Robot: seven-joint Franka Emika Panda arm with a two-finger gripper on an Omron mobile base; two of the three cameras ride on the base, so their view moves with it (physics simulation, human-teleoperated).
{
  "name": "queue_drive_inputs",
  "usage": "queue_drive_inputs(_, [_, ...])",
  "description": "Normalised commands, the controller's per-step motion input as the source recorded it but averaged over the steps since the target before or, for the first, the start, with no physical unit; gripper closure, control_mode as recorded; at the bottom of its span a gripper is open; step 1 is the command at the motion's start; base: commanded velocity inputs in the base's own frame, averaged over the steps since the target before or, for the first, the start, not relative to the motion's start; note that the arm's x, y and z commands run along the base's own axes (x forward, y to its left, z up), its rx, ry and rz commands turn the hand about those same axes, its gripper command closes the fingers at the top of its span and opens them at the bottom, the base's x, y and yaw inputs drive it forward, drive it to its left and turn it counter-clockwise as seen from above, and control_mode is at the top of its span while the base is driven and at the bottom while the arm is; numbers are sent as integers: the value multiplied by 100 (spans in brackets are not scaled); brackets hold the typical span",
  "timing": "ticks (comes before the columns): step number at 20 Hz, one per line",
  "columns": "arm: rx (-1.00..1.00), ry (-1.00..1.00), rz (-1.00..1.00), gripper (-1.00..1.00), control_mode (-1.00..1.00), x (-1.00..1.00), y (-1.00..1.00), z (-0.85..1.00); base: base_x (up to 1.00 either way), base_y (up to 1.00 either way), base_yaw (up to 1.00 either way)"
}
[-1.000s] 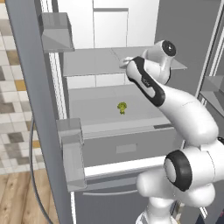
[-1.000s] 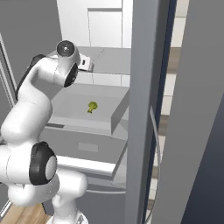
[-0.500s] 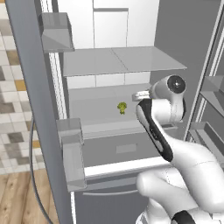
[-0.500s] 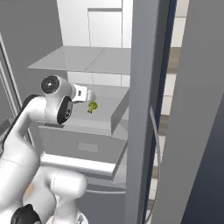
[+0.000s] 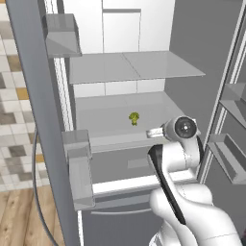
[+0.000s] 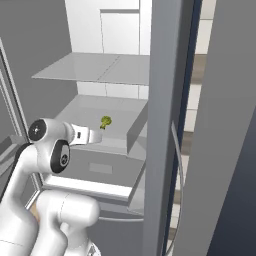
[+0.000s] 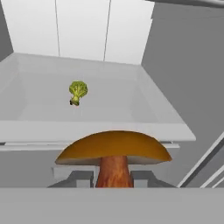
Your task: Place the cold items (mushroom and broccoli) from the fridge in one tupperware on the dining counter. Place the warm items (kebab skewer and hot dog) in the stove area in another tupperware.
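Note:
In the hand view a brown-capped mushroom [image 7: 113, 148] stands upright by its stem between my fingertips, and the gripper [image 7: 113, 177] is shut on it. The gripper [image 5: 153, 132] hangs at the front edge of the fridge's lower shelf, pointing inward; it also appears in the right base view [image 6: 97, 135]. A small green broccoli [image 5: 134, 117] lies on that shelf, further in and slightly left of the gripper; it also shows in the right base view [image 6: 105, 121] and the hand view [image 7: 78, 91].
The fridge stands open. A glass upper shelf [image 5: 134, 67] spans above the gripper. Door bins [image 5: 79, 163] jut out on the left door, and more bins [image 5: 230, 158] hang on the right door. The grey door edge [image 6: 165, 125] stands close on the right.
The arm has swung down from the upper shelf to the lower shelf's front edge and drawn back toward the base, the mushroom still in its grip. The broccoli has stayed put.

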Motion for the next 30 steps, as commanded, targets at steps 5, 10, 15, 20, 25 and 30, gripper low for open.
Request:
queue_drive_inputs(5, [-1, 4, 0, 100, 100, -3, -2, -16, -15, -2, 3])
queue_drive_inputs(10, [0, 0, 0, 100, 100, 0, 0, 0, -74, 0, 23])
queue_drive_inputs(15, [0, 0, 0, 100, 100, 0, 0, 0, -82, 0, 48])
queue_drive_inputs(20, [0, 0, 0, 100, 100, 0, 0, 0, -59, 2, 62])
queue_drive_inputs(25, [0, 0, 0, 100, 100, 0, 0, 0, -84, 49, 40])
queue_drive_inputs(30, [0, 0, 0, 100, 100, 0, 0, 0, -31, 90, 39])
